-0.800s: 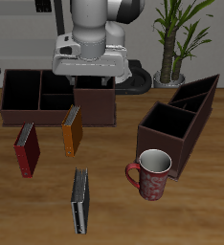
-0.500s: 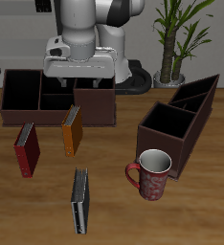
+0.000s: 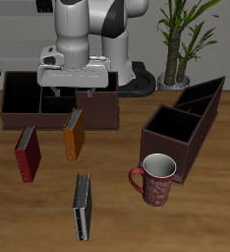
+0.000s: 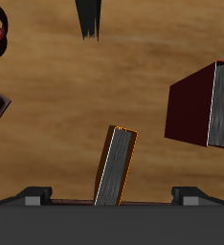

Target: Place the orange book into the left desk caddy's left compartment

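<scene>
Wooden planking forms the surface, with a potted plant standing behind it at the upper right of the exterior view. Three books stand on it: one orange book left of centre, upright and tilted slightly, just in front of the long low caddy; one red book near it toward the left edge; and one dark grey book apart from both, close to the bottom of the frame. Two caddies are present: the long low caddy at upper left, and the left desk caddy, with sloping walls rising to a pointed end, at the right of the frame, well apart from the orange book. One red patterned mug sits just in front of that caddy. One pincer hangs above the low caddy, behind the orange book; its fingers stand apart, released, gripping nothing. The wrist view shows the orange book between the fingers' line, the red book beside it, and the dark grey book's end.
</scene>
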Tool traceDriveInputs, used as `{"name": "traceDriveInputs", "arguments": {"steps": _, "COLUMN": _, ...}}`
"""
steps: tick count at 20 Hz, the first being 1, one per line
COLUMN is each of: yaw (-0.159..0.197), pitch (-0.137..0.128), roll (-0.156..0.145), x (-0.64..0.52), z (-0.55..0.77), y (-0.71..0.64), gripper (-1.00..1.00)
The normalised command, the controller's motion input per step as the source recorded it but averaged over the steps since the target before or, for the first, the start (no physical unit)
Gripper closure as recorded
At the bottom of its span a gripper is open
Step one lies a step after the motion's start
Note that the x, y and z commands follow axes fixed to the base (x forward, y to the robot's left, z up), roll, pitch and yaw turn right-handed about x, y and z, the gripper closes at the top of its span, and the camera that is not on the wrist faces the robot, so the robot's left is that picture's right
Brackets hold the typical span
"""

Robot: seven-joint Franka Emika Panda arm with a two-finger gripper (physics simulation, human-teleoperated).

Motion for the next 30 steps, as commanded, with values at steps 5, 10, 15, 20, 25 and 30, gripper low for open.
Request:
{"name": "traceDriveInputs", "arguments": {"steps": 5, "yaw": -0.033, "pitch": 0.008, "roll": -0.025, "x": 0.03, "z": -0.26, "y": -0.15, "gripper": -1.00}}
{"name": "traceDriveInputs", "arguments": {"steps": 10, "yaw": -0.001, "pitch": 0.013, "roll": -0.007, "x": 0.04, "z": -0.30, "y": -0.06, "gripper": -1.00}}
{"name": "traceDriveInputs", "arguments": {"steps": 15, "yaw": -0.030, "pitch": 0.014, "roll": 0.001, "x": 0.02, "z": -0.35, "y": 0.04, "gripper": -1.00}}
{"name": "traceDriveInputs", "arguments": {"steps": 20, "yaw": -0.027, "pitch": 0.046, "roll": 0.008, "x": 0.06, "z": -0.33, "y": 0.00, "gripper": -1.00}}
{"name": "traceDriveInputs", "arguments": {"steps": 25, "yaw": -0.004, "pitch": 0.045, "roll": -0.007, "x": 0.07, "z": -0.38, "y": -0.09, "gripper": 1.00}}
{"name": "traceDriveInputs", "arguments": {"steps": 30, "yaw": 0.004, "pitch": 0.009, "roll": -0.003, "x": 0.03, "z": -0.09, "y": -0.01, "gripper": 1.00}}
